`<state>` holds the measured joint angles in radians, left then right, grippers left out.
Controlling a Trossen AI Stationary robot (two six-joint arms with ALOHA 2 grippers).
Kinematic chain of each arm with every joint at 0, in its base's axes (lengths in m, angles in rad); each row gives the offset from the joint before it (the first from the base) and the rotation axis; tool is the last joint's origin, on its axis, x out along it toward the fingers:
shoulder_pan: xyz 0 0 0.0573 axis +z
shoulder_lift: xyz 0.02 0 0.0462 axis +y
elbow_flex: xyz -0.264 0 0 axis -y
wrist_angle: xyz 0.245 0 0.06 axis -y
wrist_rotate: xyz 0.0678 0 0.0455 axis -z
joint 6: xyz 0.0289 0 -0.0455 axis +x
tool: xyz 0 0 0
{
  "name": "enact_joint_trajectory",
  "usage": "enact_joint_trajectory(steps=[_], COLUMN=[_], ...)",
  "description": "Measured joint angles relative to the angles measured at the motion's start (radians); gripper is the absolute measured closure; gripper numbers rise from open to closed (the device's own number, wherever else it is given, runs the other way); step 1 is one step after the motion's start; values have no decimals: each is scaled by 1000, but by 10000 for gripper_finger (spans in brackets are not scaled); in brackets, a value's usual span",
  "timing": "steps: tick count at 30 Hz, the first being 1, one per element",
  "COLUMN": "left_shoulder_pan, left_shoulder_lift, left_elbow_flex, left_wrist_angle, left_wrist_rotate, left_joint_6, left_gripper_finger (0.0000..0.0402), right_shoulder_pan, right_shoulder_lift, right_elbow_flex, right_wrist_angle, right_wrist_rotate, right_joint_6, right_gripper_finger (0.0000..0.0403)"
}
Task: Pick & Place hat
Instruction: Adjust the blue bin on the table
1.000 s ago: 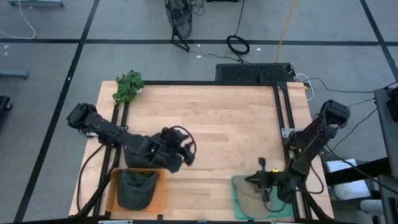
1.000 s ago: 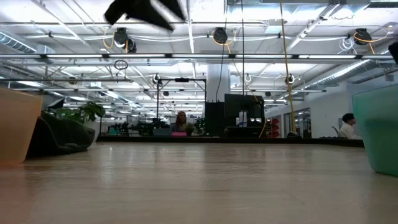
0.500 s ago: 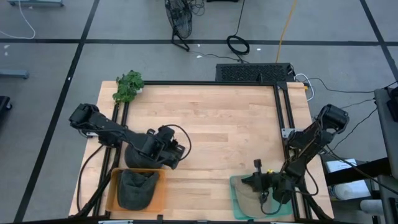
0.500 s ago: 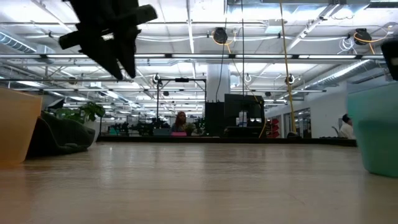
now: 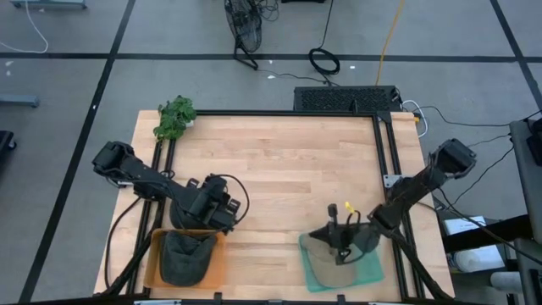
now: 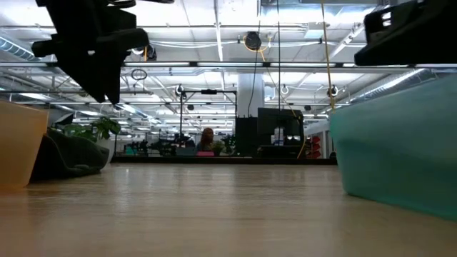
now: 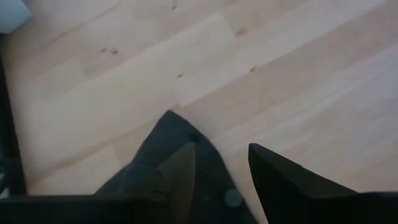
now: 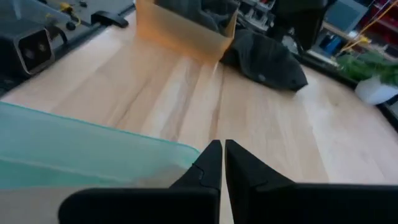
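Dark cloth is what the job turns on: one hat (image 5: 196, 219) lies flat on the bare wood just beside the orange bin's (image 5: 155, 261) far rim, and a second hat (image 5: 186, 257) already sits slumped inside that bin. The left gripper (image 5: 227, 212) hangs over the loose one with its fingers (image 7: 177, 177) parted and nothing between them — in the left wrist view the fabric shows right under the tips. By the look of it the hat is light and limp; it should fold and drag rather than lift as one piece, so a pinch on a raised fold of the crown, or on the stiffer brim if there is one, seems the safest hold. The right gripper (image 5: 341, 246) is pressed shut at the far rim of the teal bin (image 5: 373, 273), holding nothing that can be seen. Room is generous — the middle of the table (image 5: 288, 161) is open wood, the two arms are well apart, and a small green plant (image 5: 174, 117) stands at the far left corner. The orange bin's wall is the one edge likely to snag trailing cloth.
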<state>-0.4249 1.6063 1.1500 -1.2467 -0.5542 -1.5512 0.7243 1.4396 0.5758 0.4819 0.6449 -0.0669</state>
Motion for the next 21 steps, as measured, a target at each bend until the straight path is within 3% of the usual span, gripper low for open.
enact_joint_trajectory(steps=[9, 15, 21], left_shoulder_pan=[38, 59, 80], left_shoulder_lift=[1, 1, 1], left_elbow_flex=[1, 1, 1], left_wrist_angle=[78, 80, 84], left_wrist_rotate=[-7, -6, -6], left_joint_6=[176, 212, 214], left_gripper_finger=[238, 238, 238], right_shoulder_pan=[-167, -262, -230], right_shoulder_lift=[-116, -244, -285], right_elbow_flex=[0, 0, 0], right_wrist_angle=[-303, -508, -600], right_wrist_rotate=[-228, -595, -611], right_joint_6=[23, 180, 235], right_gripper_finger=[403, 403, 393])
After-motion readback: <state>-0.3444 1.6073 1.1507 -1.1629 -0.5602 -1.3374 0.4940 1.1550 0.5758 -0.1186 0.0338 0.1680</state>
